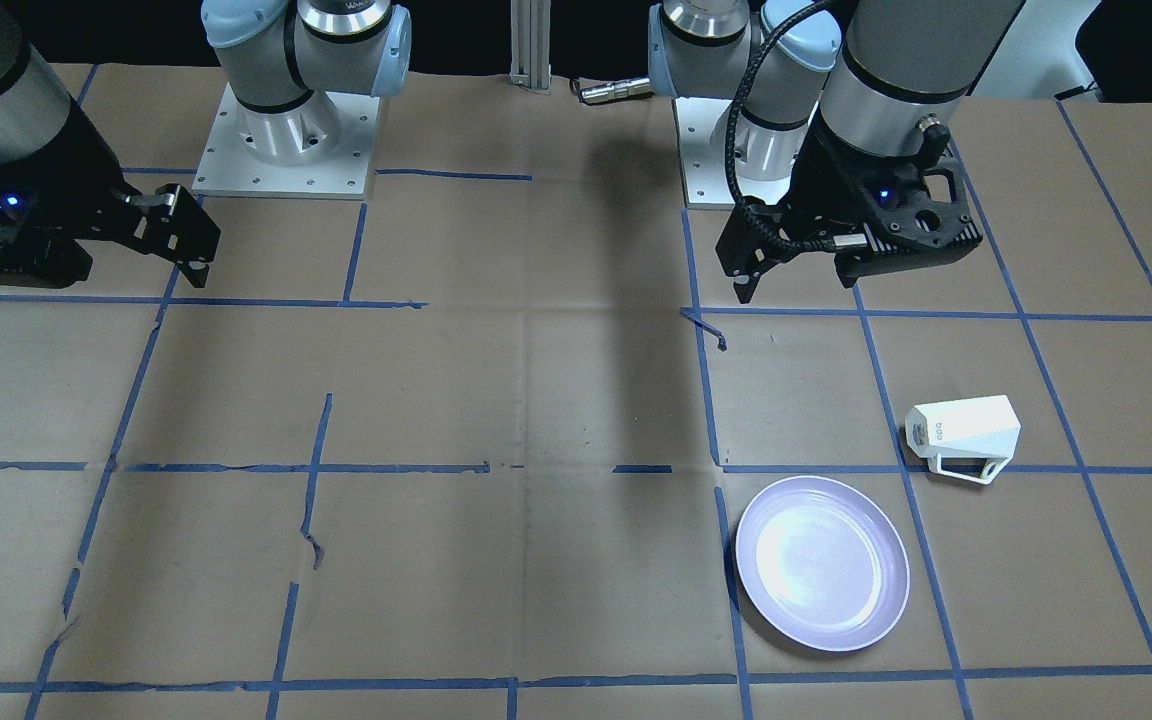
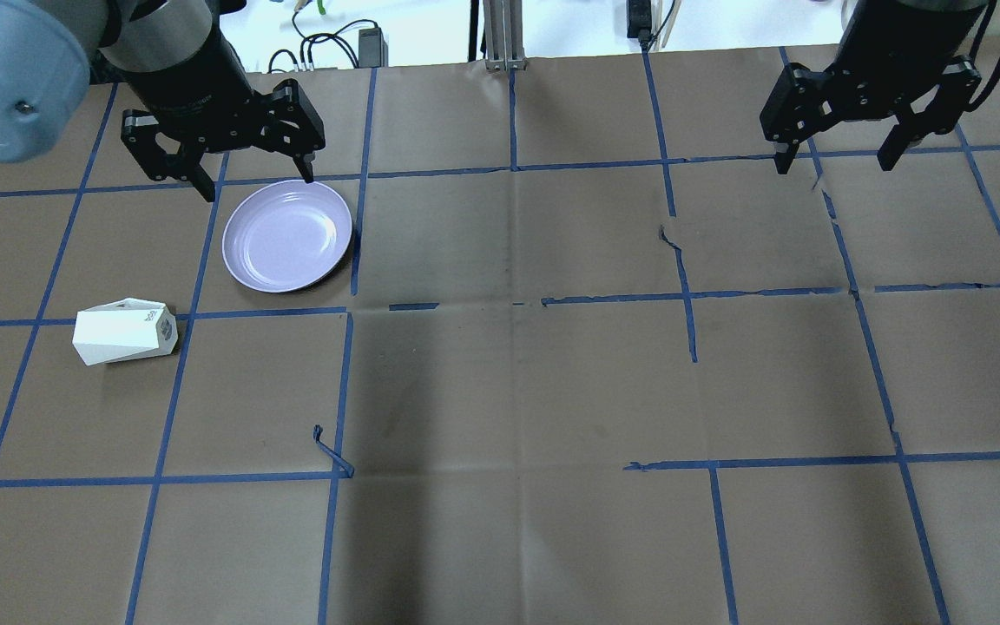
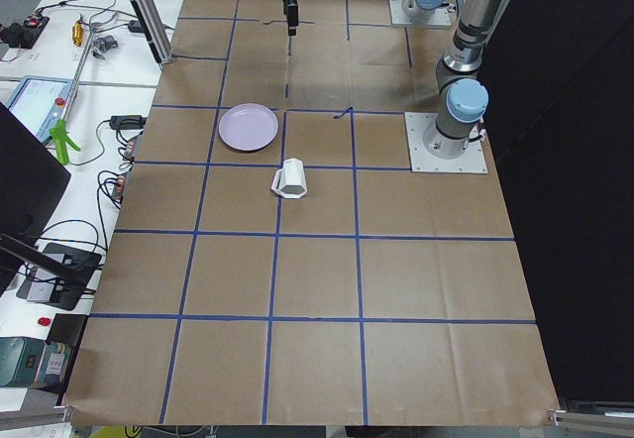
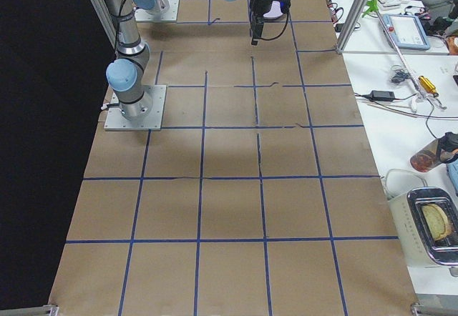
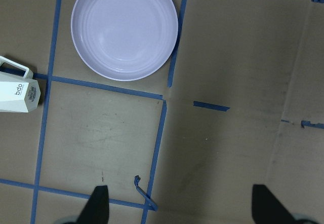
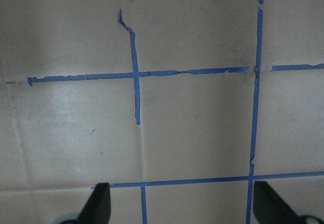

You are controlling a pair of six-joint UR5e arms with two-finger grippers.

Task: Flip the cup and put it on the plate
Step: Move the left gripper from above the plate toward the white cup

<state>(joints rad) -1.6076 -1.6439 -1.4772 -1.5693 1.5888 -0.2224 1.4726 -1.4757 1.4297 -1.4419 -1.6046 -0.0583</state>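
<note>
Tipped cup (image 2: 124, 332) well apart from left fingers (image 2: 200, 182)

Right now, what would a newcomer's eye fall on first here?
A glossy pale lavender round plate lies empty on the robot's left side of the brown blue-taped table, and a small white faceted mug lies on its side beside it, not touching. The left arm's fingers hang spread and empty on that side, the right arm's fingers likewise opposite.

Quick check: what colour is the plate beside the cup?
The plate is plain glossy pale lavender; it shows best in the left wrist view.
</note>
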